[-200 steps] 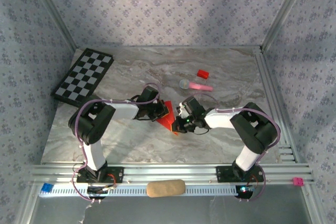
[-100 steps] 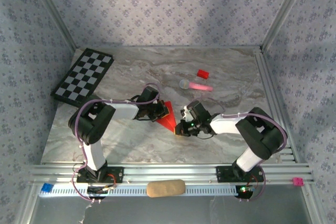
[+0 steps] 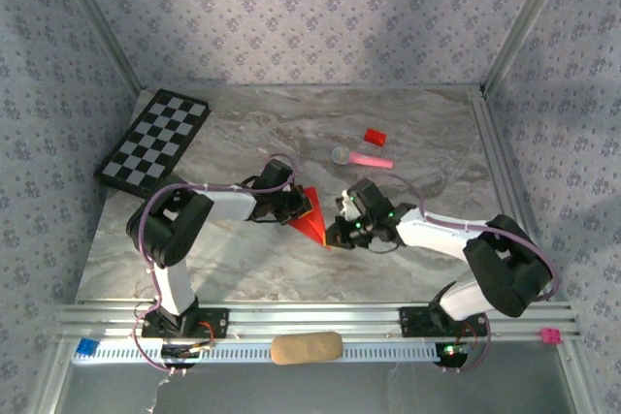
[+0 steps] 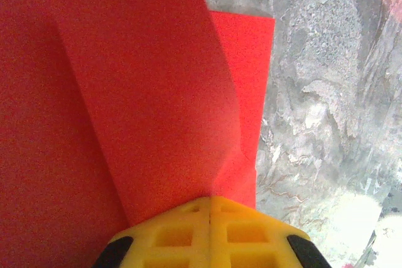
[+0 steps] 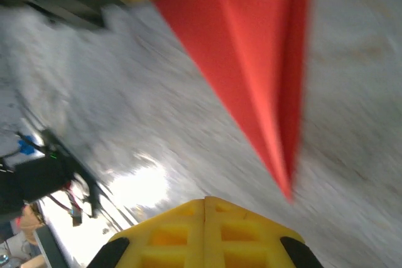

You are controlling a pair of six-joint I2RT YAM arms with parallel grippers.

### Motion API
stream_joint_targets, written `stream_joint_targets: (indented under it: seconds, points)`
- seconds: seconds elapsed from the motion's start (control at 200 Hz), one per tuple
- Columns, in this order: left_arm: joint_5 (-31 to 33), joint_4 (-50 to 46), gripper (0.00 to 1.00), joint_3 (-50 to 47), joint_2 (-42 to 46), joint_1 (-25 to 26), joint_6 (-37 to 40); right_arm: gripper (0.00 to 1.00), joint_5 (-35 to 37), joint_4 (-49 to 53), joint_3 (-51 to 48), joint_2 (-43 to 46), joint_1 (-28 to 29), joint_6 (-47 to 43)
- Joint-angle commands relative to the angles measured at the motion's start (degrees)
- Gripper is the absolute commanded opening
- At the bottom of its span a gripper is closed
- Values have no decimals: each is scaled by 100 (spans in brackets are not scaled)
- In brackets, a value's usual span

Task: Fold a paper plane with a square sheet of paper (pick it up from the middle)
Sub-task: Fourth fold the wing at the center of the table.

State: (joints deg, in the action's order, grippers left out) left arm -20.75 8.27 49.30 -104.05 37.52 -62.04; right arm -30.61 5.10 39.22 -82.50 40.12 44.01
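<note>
Since the earlier frame, the right arm had stretched out, its elbow swinging toward the right rail, while the right gripper [image 3: 336,233] stayed low beside the paper's tip. The left arm had not moved.

I read the paper plane [image 3: 312,219] as lying near the table's centre, between the two grippers, its sharp tip pointing toward the near edge. In the left wrist view the red folded layers [image 4: 144,92] ran down into the seam of the left gripper [image 4: 209,202], whose jaws were pressed together. They appeared to be pinching the plane's wide end, though the contact itself was hidden under the fingers. In the top view the left gripper [image 3: 299,207] sat at that wide end.

In the right wrist view the right gripper [image 5: 204,202] had its jaws pressed together with nothing between them. The plane's tip [image 5: 286,186] ended just ahead of it, apart from the fingers.

The table [image 3: 243,259] was grey-veined marble. A checkerboard [image 3: 155,140] lay at its far left corner. A small red block [image 3: 375,137] and a pink stick [image 3: 369,159] lay toward the far right, well apart from the plane. Patterned wallpaper [image 3: 310,16] covered the enclosing walls, and aluminium rails [image 3: 310,318] ran along the near edge.
</note>
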Motion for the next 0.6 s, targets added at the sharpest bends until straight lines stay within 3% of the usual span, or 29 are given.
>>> stream_joint_targets:
  seconds: [0.0,0.235,0.595]
  points:
    - [213,-184,4,-140,-168,-50,-10,2,103,142,323,-404,-146,-32]
    - [212,-188,4,-166,-150,-33,6,2,214,-214,818,-1266,-66,108]
    - [236,-234,4,-165,-94,-26,51,1,292,-117,809,-1700,-145,81]
